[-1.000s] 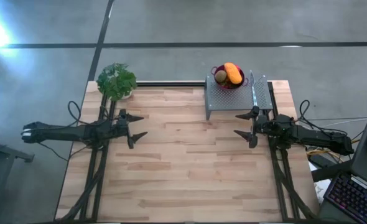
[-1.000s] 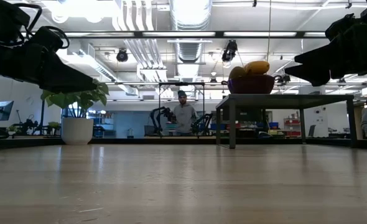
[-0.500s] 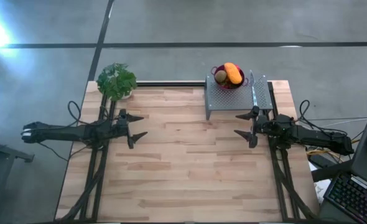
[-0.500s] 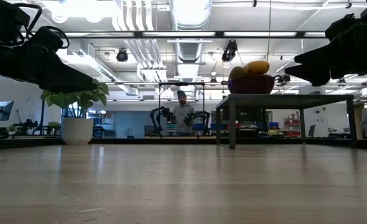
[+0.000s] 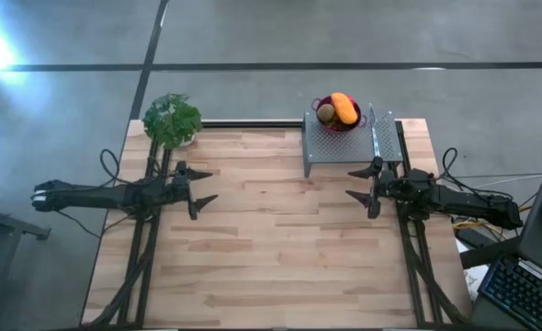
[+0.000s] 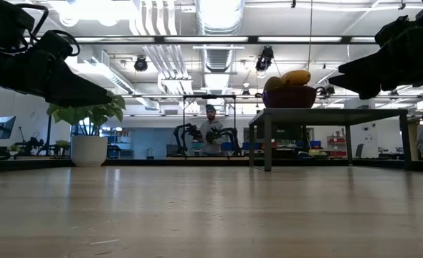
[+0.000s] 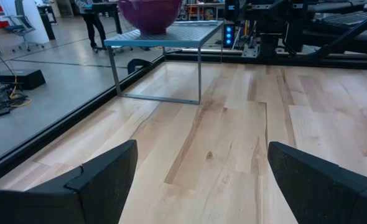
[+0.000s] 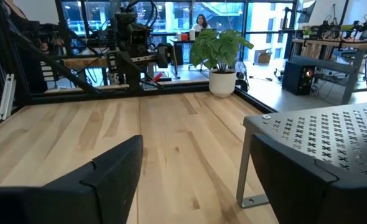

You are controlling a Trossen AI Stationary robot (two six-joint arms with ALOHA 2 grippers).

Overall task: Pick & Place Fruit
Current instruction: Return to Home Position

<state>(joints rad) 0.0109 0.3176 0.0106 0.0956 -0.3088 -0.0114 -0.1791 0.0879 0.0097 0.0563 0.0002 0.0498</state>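
Observation:
A dark red bowl (image 5: 338, 114) stands on a grey perforated stand (image 5: 349, 142) at the table's far right. In it lie an oblong orange piece of fruit (image 5: 345, 108) and a brown kiwi (image 5: 326, 113); both rise above the bowl's rim in the low view (image 6: 289, 96). My left gripper (image 5: 207, 185) hovers open over the table's left side, pointing right, with nothing between its fingers (image 7: 199, 180). My right gripper (image 5: 350, 183) hovers open just near of the stand, pointing left, also with nothing between its fingers (image 8: 196, 168).
A green potted plant (image 5: 172, 119) stands at the table's far left corner. Bare wooden tabletop (image 5: 280, 239) stretches between and in front of the two arms. A keyboard (image 5: 519, 294) lies off the table to the right. A person (image 6: 210, 129) stands in the room beyond.
My right gripper's fingers have drawn slightly closer together, and it stays open. Both arms have kept their places.

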